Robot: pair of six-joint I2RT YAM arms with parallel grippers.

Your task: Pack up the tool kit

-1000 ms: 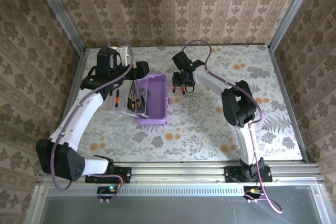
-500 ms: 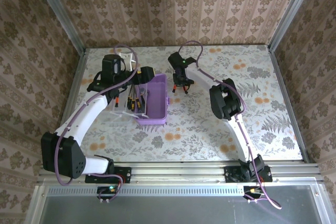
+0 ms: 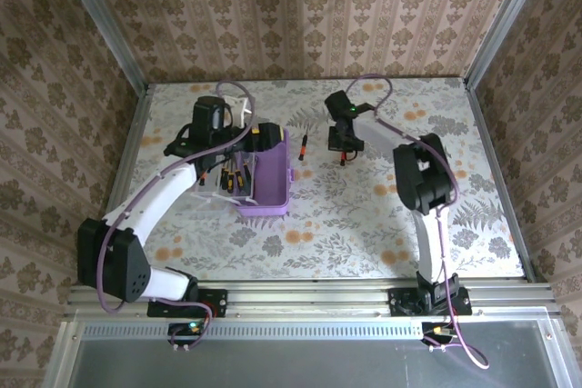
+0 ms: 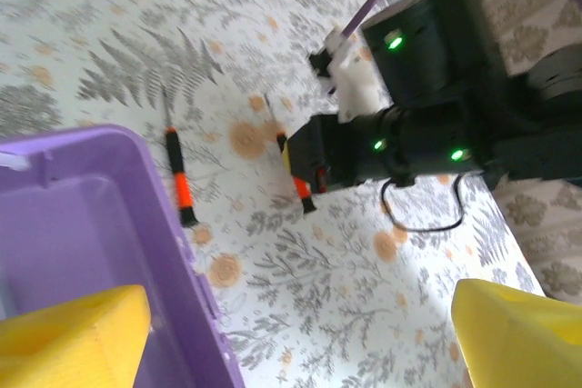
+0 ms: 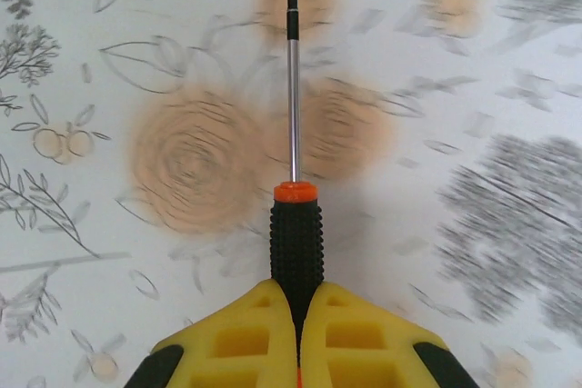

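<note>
Floral-patterned table (image 3: 364, 215) lies under both my arms.

Lilac tool kit case (image 3: 268, 174) sits open, directly below my left end effector (image 3: 261, 136). In the left wrist view its purple wall (image 4: 82, 215) is under my left-hand finger, and the tray part I can see there looks bare. The clear lid (image 3: 211, 190) is folded out on the side of the case away from my right end effector. Several screwdrivers (image 3: 232, 174) with black and orange handles lie in that clear half.

Left end effector (image 4: 300, 343): jaws wide, nothing between them, over the far end of the case.

Right end effector (image 3: 344, 144): clamped tight on one screwdriver (image 5: 296, 243). It grips the black ribbed handle, with the orange collar and steel shaft sticking straight out ahead of my fingertips (image 5: 245, 343). Can't tell whether the tip touches the table. The left wrist view shows that end effector (image 4: 305, 165) ahead of my open jaws, well apart from the case.

One loose screwdriver (image 3: 304, 144) lies flat on the table between the case and my right end effector, just beside the case's far corner (image 4: 179, 186).
</note>
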